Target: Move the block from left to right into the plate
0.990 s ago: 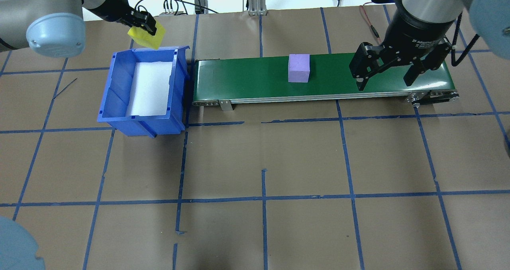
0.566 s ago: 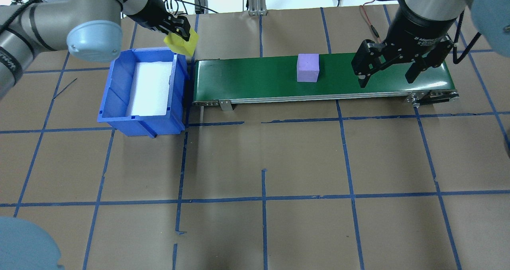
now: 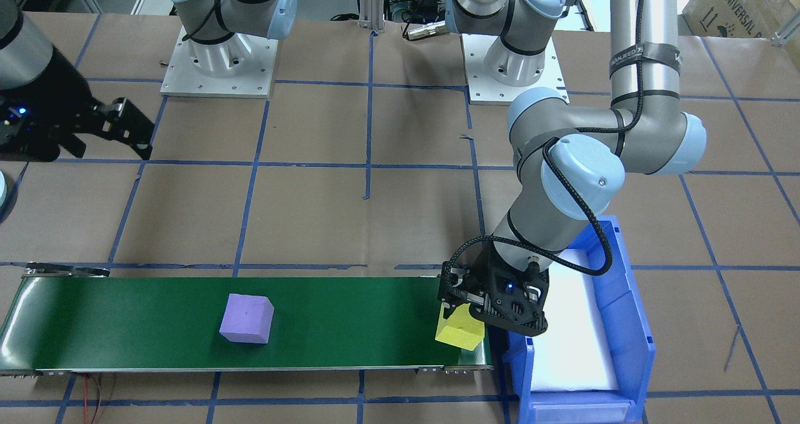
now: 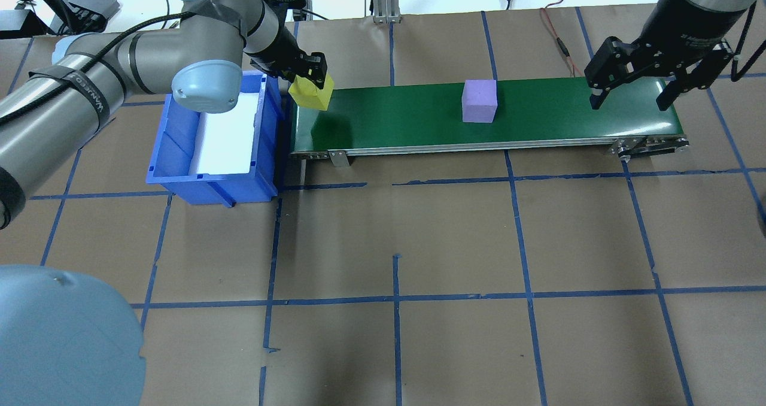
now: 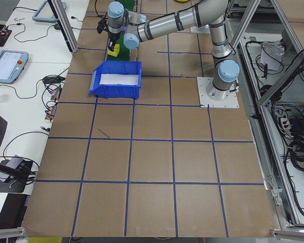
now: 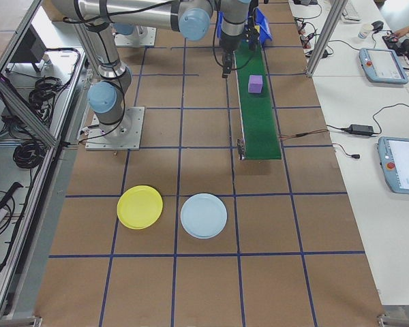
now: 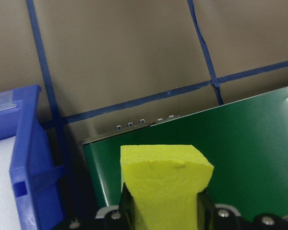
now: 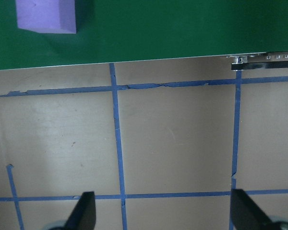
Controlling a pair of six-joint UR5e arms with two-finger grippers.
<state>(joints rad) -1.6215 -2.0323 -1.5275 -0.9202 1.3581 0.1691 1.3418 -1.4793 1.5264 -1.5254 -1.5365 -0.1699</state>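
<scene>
My left gripper point(image 4: 310, 81) is shut on a yellow foam block point(image 4: 311, 93) and holds it over the left end of the green conveyor belt point(image 4: 407, 115), just past the blue bin. In the left wrist view the yellow block point(image 7: 165, 182) sits between the fingers above the belt's end. A purple block point(image 4: 480, 100) rests on the belt at about its middle. Over the table in front of the belt my right gripper point(image 4: 628, 102) hangs open and holds nothing. The yellow plate point(image 6: 140, 206) lies on the table in the exterior right view, far from the belt's end.
A blue bin point(image 4: 179, 136) with a white liner stands against the belt's left end. A light blue plate point(image 6: 203, 215) lies beside the yellow plate. Blue tape lines cross the brown table. A thin cable runs behind the belt's right end.
The left arm has carried the yellow block rightward from behind the bin to over the belt's left end. The purple block has ridden right along the belt. The right gripper has shifted right.
</scene>
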